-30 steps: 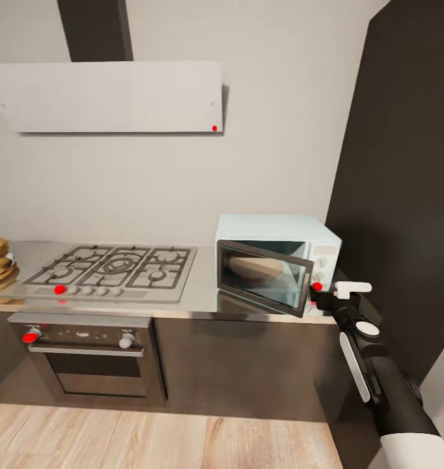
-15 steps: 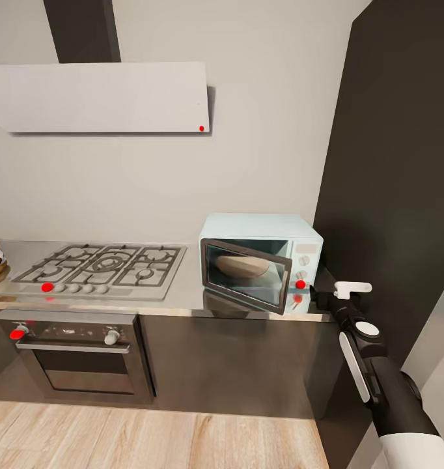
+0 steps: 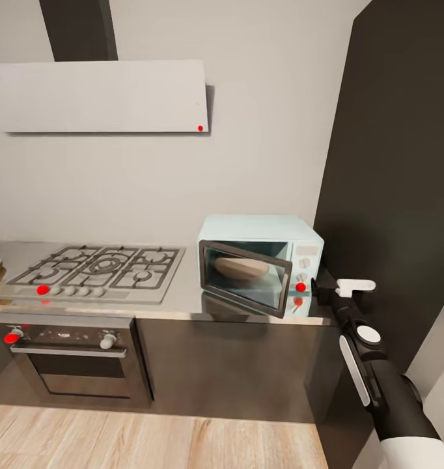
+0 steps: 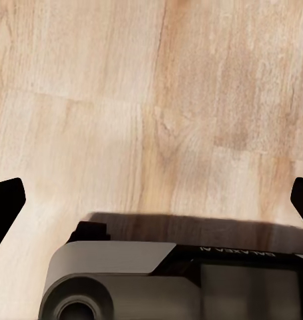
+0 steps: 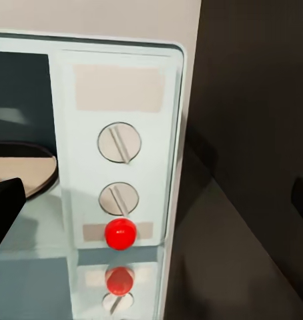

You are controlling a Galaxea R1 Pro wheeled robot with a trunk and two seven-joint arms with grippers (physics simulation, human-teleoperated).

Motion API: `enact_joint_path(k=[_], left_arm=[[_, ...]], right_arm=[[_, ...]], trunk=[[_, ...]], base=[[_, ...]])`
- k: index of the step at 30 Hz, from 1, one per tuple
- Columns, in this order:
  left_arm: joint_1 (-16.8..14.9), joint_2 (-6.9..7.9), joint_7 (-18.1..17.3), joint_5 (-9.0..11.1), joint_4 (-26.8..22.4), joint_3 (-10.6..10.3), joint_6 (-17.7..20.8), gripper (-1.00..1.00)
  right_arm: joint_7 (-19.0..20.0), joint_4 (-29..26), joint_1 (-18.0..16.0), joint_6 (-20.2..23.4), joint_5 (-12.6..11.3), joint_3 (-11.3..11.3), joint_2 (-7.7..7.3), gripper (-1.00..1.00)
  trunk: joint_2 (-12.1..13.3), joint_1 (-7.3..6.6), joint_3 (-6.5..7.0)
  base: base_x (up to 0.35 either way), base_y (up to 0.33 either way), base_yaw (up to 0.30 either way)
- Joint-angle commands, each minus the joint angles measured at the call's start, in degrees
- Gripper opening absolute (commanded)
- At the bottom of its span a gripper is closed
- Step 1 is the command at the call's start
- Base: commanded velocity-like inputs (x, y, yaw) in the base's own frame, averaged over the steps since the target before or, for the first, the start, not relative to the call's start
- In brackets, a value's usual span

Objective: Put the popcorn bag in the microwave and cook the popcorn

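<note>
Head view: my right gripper [image 3: 318, 286], jaws spread and empty, hangs beside the pale-blue box microwave [image 3: 261, 262], its door ajar, so closing it seems next.

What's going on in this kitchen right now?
A robot stands in front of the steel countertop, with its right hand raised beside the control panel of the pale-blue microwave. The microwave door is ajar, and something tan lies inside, though I can't tell for sure that it's the popcorn bag. The wrist camera faces the two knobs and the red button. The left hand hangs open over the wood floor, holding nothing.
</note>
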Motion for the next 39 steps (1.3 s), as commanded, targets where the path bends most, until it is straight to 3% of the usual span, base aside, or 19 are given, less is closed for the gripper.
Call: enact_joint_path(k=[1,6,9,16,39], left_arm=[[0.0,-0.04,0.0,0.0,0.0,0.2,-0.2,1.00],[0.0,-0.04,0.0,0.0,0.0,0.2,-0.2,1.00],[0.0,-0.04,0.0,0.1,0.0,0.3,-0.2,1.00],[0.0,-0.04,0.0,0.0,0.0,0.1,-0.2,1.00],[0.0,-0.04,0.0,0.1,0.1,0.1,-0.2,1.00]], right_arm=[[-0.2,0.0,0.0,0.3,-0.1,0.1,-0.04,1.00],[-0.1,0.0,0.0,0.2,0.0,0.6,0.02,1.00],[-0.1,0.5,0.0,-0.1,0.0,3.2,-0.36,1.00],[0.0,0.8,0.0,0.3,-0.1,5.3,-0.26,1.00],[1.5,0.9,-0.1,0.4,-0.5,5.3,-0.41,1.00]], trunk=[[0.0,0.02,-0.07],[0.0,0.02,-0.07],[0.0,0.02,-0.07],[0.0,0.02,-0.07],[0.0,0.02,-0.07]], base=[[0.112,-0.033,0.000],[0.019,-0.006,0.000],[0.099,0.000,0.000],[0.103,0.000,0.000],[0.071,-0.006,0.000]])
